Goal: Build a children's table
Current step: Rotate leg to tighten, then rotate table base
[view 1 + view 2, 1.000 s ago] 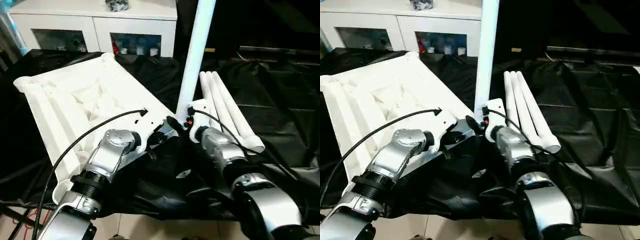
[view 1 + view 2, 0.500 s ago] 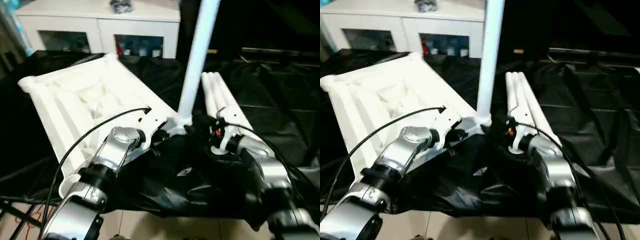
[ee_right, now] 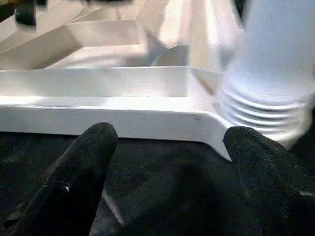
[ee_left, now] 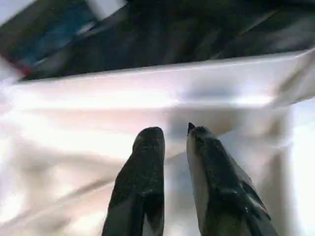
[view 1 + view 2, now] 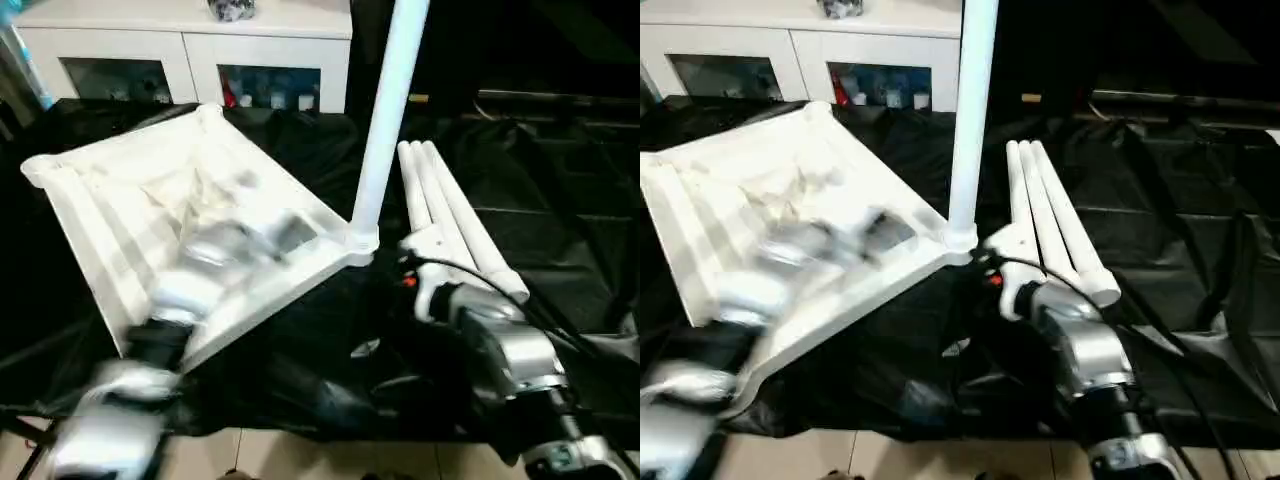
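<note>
One leg (image 5: 385,120) stands in the tabletop (image 5: 120,200), three legs (image 5: 455,215) lie loose; both grippers' fingers apart.

Silver forearms, black fingers (image 3: 74,182), cables.

Smooth white plastic tabletop (image 5: 120,210) and legs (image 5: 455,215) lie on glossy (crinkled) black sheeting (image 5: 560,200).

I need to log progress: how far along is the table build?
Done: one white tube leg stands upright in a corner socket of the upturned white ribbed plastic tabletop. In hand: nothing; the right gripper is open beside that corner. Left: three tapered legs lie on the black cloth.
</note>
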Robot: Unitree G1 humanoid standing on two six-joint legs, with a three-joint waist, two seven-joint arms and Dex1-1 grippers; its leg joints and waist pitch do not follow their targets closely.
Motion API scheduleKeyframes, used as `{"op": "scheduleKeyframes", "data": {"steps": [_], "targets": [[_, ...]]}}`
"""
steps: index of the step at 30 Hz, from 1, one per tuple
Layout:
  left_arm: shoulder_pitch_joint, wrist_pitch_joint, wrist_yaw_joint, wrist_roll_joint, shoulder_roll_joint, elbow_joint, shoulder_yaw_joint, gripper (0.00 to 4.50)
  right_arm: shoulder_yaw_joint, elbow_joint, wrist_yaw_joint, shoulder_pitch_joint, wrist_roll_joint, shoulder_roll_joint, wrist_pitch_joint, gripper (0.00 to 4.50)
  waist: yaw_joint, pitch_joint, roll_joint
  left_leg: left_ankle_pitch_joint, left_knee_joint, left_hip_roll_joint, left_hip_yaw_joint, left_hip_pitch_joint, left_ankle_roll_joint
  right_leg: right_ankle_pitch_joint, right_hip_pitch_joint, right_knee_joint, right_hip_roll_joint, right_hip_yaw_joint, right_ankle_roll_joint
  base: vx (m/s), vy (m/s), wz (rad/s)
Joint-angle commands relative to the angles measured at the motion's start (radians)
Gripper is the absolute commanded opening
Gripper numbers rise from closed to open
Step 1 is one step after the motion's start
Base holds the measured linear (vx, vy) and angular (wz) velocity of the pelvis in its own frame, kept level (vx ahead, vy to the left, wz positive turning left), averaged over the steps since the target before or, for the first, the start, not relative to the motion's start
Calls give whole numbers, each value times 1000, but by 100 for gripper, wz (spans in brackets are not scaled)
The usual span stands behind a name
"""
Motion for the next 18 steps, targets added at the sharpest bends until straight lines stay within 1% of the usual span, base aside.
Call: {"op": "scheduleKeyframes", "data": {"steps": [1,2,3,4,5,6,7,8,9,11,12,13,14,15,16,17,18], "targets": [[49,95,-19,47,72,-120,9,95,30,-29,-5,-11,-13,0,47,394,3,-74,10,-146,-53,22,-1,11,57,-88,57,-54,-43,49,-232,0,0,0],[69,130,-20,66,106,-157,18,95,37,-30,-5,-12,-11,4,62,394,5,-73,-4,-136,-56,25,-3,7,59,-82,61,-47,-45,48,-240,0,0,0],[73,137,-19,68,112,-164,19,95,38,-30,-5,-12,-11,5,65,394,5,-73,2,-137,-57,25,-3,7,56,-89,61,-44,-47,48,-238,0,0,0],[83,157,-16,74,129,-184,21,95,41,-31,-5,-12,-10,7,73,394,4,-71,8,-156,-56,24,-2,13,50,-117,56,-50,-46,49,-230,0,0,0],[111,203,-21,103,175,-214,15,95,51,-15,-2,-17,-19,12,77,394,4,-68,7,-173,-58,24,-2,14,41,-141,55,-53,-46,50,-225,0,0,0],[124,225,-21,114,190,-227,13,95,56,-7,-3,-20,-24,13,81,394,3,-67,0,-185,-59,23,0,13,39,-160,54,-57,-44,50,-220,0,0,0],[132,240,-20,121,199,-235,12,95,59,-2,-5,-22,-26,14,85,394,6,-67,4,-195,-59,24,-2,17,32,-175,52,-55,-46,51,-219,0,0,0],[151,269,-25,132,218,-249,11,95,62,13,-15,-29,-33,19,87,394,7,-62,5,-232,-63,24,-2,19,18,-234,48,-62,-48,52,-206,0,0,0],[171,299,-28,144,236,-260,10,95,55,32,-37,-42,-37,26,98,394,7,-60,9,-255,-64,23,-2,21,8,-263,44,-66,-46,53,-198,0,0,0],[180,304,-28,155,250,-258,4,95,52,44,-45,-49,-39,28,102,394,8,-61,10,-266,-65,23,-4,22,-1,-272,44,-67,-47,53,-193,0,0,0],[189,312,-25,161,265,-258,1,97,52,53,-52,-54,-41,27,102,376,11,-62,13,-276,-65,22,-5,24,-9,-269,42,-68,-45,53,-187,0,0,0],[193,315,-22,164,274,-254,0,97,53,57,-54,-57,-42,26,101,376,11,-62,13,-276,-65,22,-5,24,-9,-269,42,-68,-45,53,-187,0,0,0],[201,318,-17,172,290,-248,-3,66,52,60,-53,-59,-41,26,101,359,11,-62,15,-280,-66,20,-6,20,-12,-255,45,-67,-44,52,-182,0,0,0],[205,322,-12,177,299,-245,-3,59,52,62,-52,-60,-42,26,101,355,11,-63,15,-281,-66,20,-7,21,-13,-250,45,-66,-44,53,-181,0,0,0],[209,326,-13,184,314,-240,-8,59,52,65,-51,-61,-43,26,101,355,10,-64,14,-274,-65,19,-7,18,-12,-239,48,-64,-45,52,-179,0,0,0],[211,328,-15,189,321,-239,-11,53,52,66,-50,-61,-43,26,102,329,10,-65,15,-271,-65,18,-7,19,-11,-235,47,-64,-45,52,-181,0,0,0],[213,331,-15,196,331,-237,-16,53,52,72,-49,-63,-43,27,99,329,12,-66,19,-266,-64,18,-7,19,-12,-228,47,-62,-46,53,-184,0,0,0]]}}
